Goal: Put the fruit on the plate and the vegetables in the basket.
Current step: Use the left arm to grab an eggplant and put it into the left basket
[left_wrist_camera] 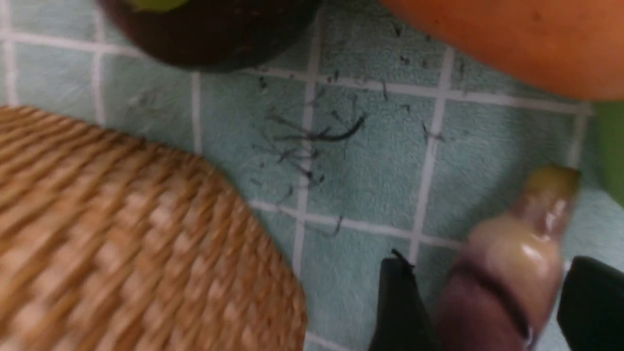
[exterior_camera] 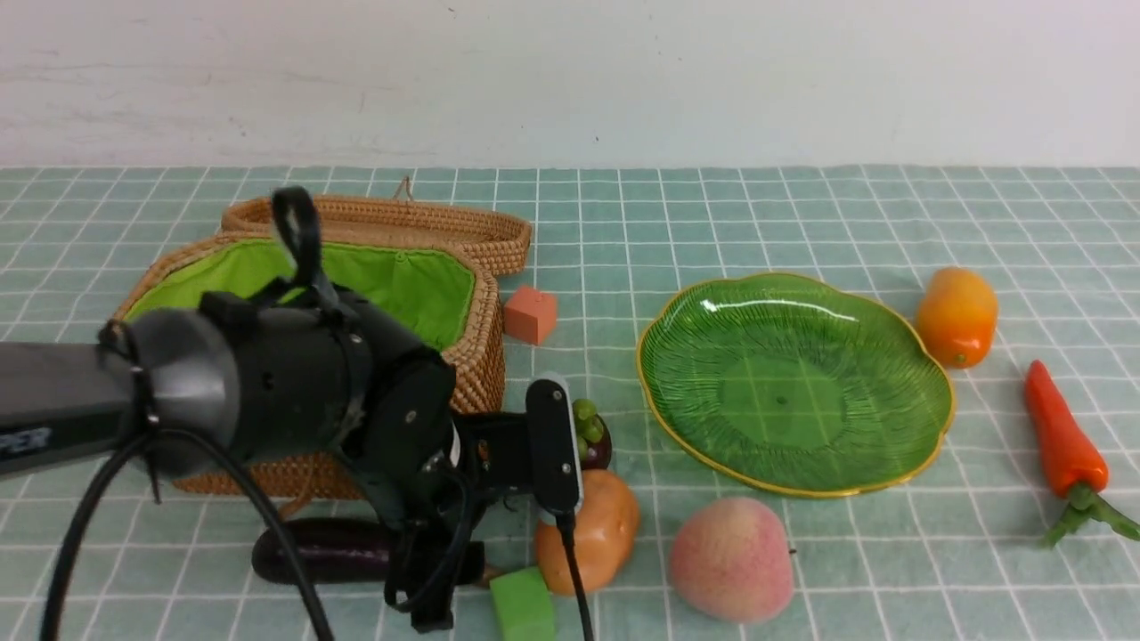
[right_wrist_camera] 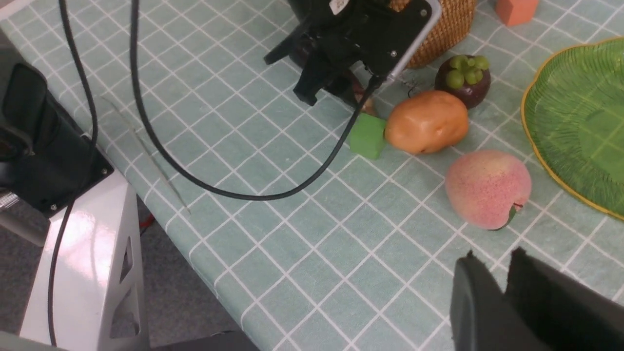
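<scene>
My left gripper (left_wrist_camera: 487,273) hangs low in front of the wicker basket (exterior_camera: 463,356), open, its fingers either side of the stem end of the dark purple eggplant (exterior_camera: 321,552), which lies on the cloth. Beside it are the tan-orange potato (exterior_camera: 597,525), the mangosteen (exterior_camera: 595,436) and the pink peach (exterior_camera: 732,558). The green glass plate (exterior_camera: 891,463) holds nothing. The mango (exterior_camera: 957,316) and the red chili pepper lie to its right. My right gripper (right_wrist_camera: 495,256) hovers high up, away from the peach (right_wrist_camera: 487,187), shut and holding nothing.
A green cube (exterior_camera: 523,605) touches the potato's near side. A salmon cube (exterior_camera: 531,313) sits between basket and plate. The basket's lid (exterior_camera: 401,223) lies open behind it. The left arm's cable (right_wrist_camera: 219,190) trails over the cloth near the table edge (right_wrist_camera: 161,219).
</scene>
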Robot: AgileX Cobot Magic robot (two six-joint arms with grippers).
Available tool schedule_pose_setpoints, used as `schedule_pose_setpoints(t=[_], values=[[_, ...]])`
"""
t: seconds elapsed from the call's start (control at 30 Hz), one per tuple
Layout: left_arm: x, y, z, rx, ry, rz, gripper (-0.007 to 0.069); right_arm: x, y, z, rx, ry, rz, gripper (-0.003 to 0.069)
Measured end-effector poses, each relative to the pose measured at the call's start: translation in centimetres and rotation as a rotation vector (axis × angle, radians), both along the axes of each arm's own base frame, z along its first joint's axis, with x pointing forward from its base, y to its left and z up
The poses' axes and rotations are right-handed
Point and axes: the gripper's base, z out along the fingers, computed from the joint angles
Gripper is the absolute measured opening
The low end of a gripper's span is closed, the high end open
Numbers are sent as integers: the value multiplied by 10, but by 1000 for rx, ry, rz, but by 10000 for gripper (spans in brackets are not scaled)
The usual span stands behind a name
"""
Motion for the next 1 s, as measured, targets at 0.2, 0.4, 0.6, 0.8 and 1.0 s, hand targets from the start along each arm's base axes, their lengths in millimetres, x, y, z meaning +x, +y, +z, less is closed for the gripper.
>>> schedule_pose_setpoints(t=[0.2, 0.4, 0.6, 0.8, 1.0], values=[[4, 2, -18, 80, 15, -43, 334, -1, 1, 1, 16, 5, 10, 108], [4, 1, -18, 73, 31, -28, 262, -1, 1, 1, 16, 5, 10, 108], [-13, -7, -6, 91, 124, 31, 262, -1, 2, 1, 20, 6, 12, 114], [-27, -13, 75, 25, 1, 102, 262, 4, 2, 6, 63, -50, -20, 118], [-11, 3, 154, 5, -281, 132, 262, 13, 1, 18, 151, -173, -92, 118]])
